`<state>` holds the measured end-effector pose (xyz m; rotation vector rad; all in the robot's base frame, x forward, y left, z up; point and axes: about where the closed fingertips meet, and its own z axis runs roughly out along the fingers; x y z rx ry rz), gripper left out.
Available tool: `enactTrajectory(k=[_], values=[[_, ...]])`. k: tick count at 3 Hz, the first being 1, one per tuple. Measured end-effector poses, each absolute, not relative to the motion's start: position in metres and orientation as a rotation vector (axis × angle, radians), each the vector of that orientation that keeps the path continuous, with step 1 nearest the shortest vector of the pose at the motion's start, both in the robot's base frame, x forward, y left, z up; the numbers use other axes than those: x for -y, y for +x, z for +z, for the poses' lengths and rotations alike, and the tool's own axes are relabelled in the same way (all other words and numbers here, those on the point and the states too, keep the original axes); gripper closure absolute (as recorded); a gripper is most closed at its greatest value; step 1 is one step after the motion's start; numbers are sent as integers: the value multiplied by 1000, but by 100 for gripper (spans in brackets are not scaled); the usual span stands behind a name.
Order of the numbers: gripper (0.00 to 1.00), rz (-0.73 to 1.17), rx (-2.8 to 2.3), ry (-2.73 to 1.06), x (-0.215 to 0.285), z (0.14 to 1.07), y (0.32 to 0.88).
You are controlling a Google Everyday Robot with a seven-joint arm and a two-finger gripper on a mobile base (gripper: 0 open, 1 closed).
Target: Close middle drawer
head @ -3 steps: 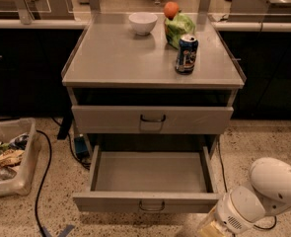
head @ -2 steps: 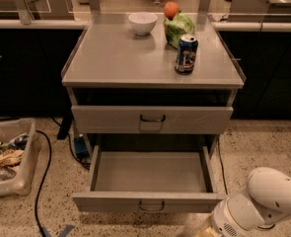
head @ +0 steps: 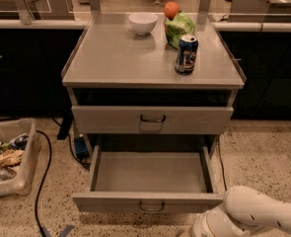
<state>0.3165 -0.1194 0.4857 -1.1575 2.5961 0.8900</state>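
The middle drawer (head: 150, 174) is pulled far out of the grey cabinet, and its grey tray is empty. Its flat front (head: 110, 201) faces me, with a small dark bar handle (head: 151, 207) at centre. The taller top drawer (head: 152, 119) above it is shut. The lowest drawer is hidden beneath the open one. Only my white arm (head: 248, 215) shows, at the bottom right, just right of the open drawer's front corner. My gripper is out of view, past the bottom edge.
On the cabinet top (head: 115, 58) stand a white bowl (head: 142, 22), a green bag (head: 180, 27) with an orange fruit (head: 171, 9) behind it, and a blue can (head: 186, 54). A bin of litter (head: 9, 157) and a black cable (head: 44, 181) lie on the floor at left. Dark counters stand on both sides.
My white arm has sunk lower at the bottom right of the picture. The drawer stands open as before.
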Motion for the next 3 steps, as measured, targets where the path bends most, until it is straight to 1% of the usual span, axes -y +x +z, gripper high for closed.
enactTrajectory(k=[1,2,3], values=[[100,822,-2537,-1139,96,471,348],[100,822,-2537,-1139,96,471,348],[100,822,-2537,-1065,98,462,362]])
